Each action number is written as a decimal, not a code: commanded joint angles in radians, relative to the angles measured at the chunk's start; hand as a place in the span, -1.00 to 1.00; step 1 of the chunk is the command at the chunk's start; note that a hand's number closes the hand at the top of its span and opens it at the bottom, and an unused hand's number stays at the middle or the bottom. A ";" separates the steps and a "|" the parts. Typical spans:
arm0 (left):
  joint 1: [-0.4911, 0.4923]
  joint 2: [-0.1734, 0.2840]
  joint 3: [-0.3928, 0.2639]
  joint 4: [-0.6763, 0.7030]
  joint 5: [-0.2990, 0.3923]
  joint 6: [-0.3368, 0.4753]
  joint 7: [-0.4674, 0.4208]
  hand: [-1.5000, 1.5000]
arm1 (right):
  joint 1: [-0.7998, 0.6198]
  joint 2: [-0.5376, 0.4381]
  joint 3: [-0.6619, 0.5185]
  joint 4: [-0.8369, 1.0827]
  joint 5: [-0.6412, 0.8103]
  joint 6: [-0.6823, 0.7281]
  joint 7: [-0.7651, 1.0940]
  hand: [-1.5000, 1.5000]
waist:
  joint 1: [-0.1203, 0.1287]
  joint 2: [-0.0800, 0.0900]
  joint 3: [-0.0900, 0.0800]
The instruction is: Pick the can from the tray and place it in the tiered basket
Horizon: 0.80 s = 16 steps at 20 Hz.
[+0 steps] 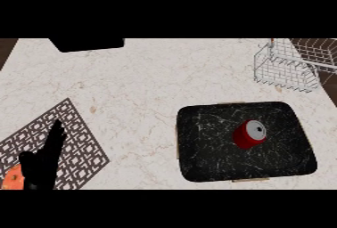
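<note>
The red can (251,133) standing on the dark tray (204,156) at lower right looks light, rigid, roll-prone (best gripped across its sides), while the left hand (45,160) rests open, empty, lower left.

A left hand (41,165) is seen at the lower left, fingers straight and raised, over a patterned mat (79,133). Well to its right, a red can (250,133) is standing upright on a dark tray (211,156). A wire basket (289,67) is set far up and to the right.
</note>
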 commanded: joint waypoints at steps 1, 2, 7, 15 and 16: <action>-0.009 -0.076 -0.061 0.020 -0.017 0.013 -0.006 0.00 | 0.154 0.110 -0.102 -0.142 -0.014 -0.179 -0.024 -1.00 | 0.023 -0.004 0.001; -0.003 -0.070 -0.051 0.049 -0.025 0.014 -0.018 0.00 | 0.249 0.136 -0.069 -0.275 -0.006 -0.165 -0.015 -1.00 | 0.034 -0.005 0.000; -0.053 -0.075 -0.068 0.060 -0.041 -0.005 0.004 0.00 | 0.517 0.056 0.066 -0.546 0.068 -0.122 0.239 -1.00 | 0.067 0.003 -0.001; -0.072 -0.106 -0.086 0.065 -0.061 0.000 -0.031 0.00 | 0.706 -0.282 0.221 -0.731 0.218 0.027 0.634 -1.00 | 0.105 0.019 -0.007; -0.052 -0.091 -0.095 0.076 -0.073 -0.012 -0.042 0.00 | 0.703 -0.324 0.204 -0.743 0.222 0.034 0.710 -1.00 | 0.118 0.019 -0.005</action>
